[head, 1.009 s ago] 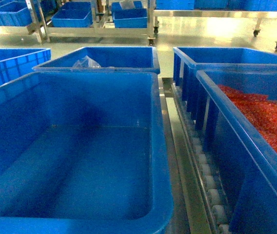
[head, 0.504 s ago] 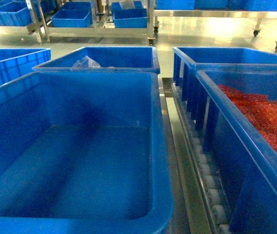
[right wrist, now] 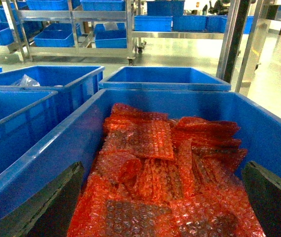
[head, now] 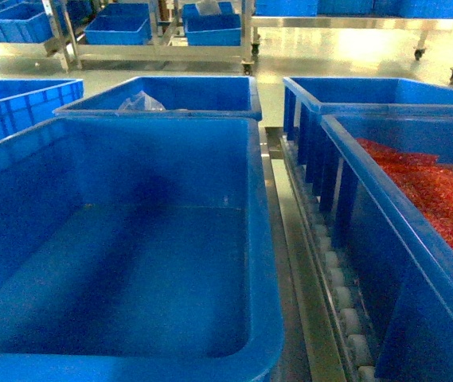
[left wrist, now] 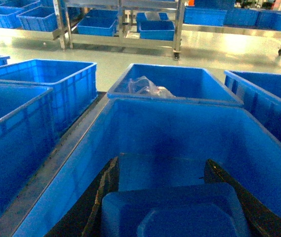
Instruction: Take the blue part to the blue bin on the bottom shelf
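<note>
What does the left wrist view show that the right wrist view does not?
Only the left wrist view shows the bare floor of the blue bin under the left gripper, and a blue blocky shape between its jaws; I cannot tell what it is. Only the right wrist view shows the red bubble-wrap pieces in the other tub, with the right gripper open above them. Both show the clear plastic bag in a farther bin and the steel rack of blue bins behind.

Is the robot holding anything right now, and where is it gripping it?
Right tool holds nothing, open over red bubble wrap. A blue shape sits between the left tool's fingers; gripped or not, I cannot tell.
</note>
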{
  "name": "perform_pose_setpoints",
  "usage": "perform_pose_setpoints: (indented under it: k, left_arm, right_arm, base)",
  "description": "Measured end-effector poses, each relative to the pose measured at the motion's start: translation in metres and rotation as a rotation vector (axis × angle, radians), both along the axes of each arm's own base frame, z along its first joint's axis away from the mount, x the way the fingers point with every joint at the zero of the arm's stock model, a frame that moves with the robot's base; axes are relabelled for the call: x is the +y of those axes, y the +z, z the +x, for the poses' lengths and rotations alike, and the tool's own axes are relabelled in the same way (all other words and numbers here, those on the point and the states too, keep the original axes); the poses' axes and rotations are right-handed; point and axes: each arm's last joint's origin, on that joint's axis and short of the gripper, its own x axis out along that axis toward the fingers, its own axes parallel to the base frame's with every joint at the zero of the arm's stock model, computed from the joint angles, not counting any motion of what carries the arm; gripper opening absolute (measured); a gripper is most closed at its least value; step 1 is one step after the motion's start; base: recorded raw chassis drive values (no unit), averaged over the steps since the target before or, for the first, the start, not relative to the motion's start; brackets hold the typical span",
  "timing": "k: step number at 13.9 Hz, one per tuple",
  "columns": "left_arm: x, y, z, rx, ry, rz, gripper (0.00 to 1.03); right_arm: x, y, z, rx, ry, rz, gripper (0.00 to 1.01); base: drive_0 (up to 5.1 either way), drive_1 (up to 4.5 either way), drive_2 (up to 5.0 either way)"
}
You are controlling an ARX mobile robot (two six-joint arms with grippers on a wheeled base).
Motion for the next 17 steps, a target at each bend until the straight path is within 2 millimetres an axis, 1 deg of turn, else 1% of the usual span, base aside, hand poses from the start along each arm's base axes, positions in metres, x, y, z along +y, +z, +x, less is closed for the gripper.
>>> perform_pose_setpoints:
  k: [1, 2, 3, 5, 6, 7, 17]
  left_arm:
    - [-0.005, 0.005, 0.022, -0.009, -0.003, -0.009, 0.43]
    - [-0.011, 0.003, 0.041, 0.03, -0.027, -0.026, 0.47]
    - [-0.015, -0.003, 0.05, 0.092, -0.029, -0.021, 0.61]
    - [-0.015, 0.0, 0.048, 0.071, -0.029, -0.054, 0.92]
    - [-0.015, 0.0, 0.049, 0.075, -0.028, -0.053, 0.99]
    - [-0.015, 0.0, 0.049, 0.075, -0.028, -0.055, 0.98]
    - [-0.015, 0.0, 0.049, 0.075, -0.028, -0.055, 0.98]
  right_arm:
    - [0.0, 0.0, 0.0, 0.0, 0.0, 0.0, 0.98]
    - [0.0, 0.0, 0.0, 0.0, 0.0, 0.0, 0.98]
    - [0.0, 0.0, 0.0, 0.0, 0.0, 0.0, 0.98]
    - [0.0, 0.0, 0.0, 0.0, 0.0, 0.0, 0.98]
    - [0.0, 0.0, 0.0, 0.0, 0.0, 0.0, 0.98]
    - [0.0, 0.0, 0.0, 0.0, 0.0, 0.0, 0.98]
    - [0.0, 0.0, 0.0, 0.0, 0.0, 0.0, 0.98]
  base:
    - [0.0, 0.0, 0.0]
    - [0.0, 0.0, 0.0]
    - [0.0, 0.0, 0.0]
    - [0.0, 0.0, 0.0]
    - [0.0, 0.0, 0.0]
    - [0.0, 0.0, 0.0]
    - [0.0, 0.0, 0.0]
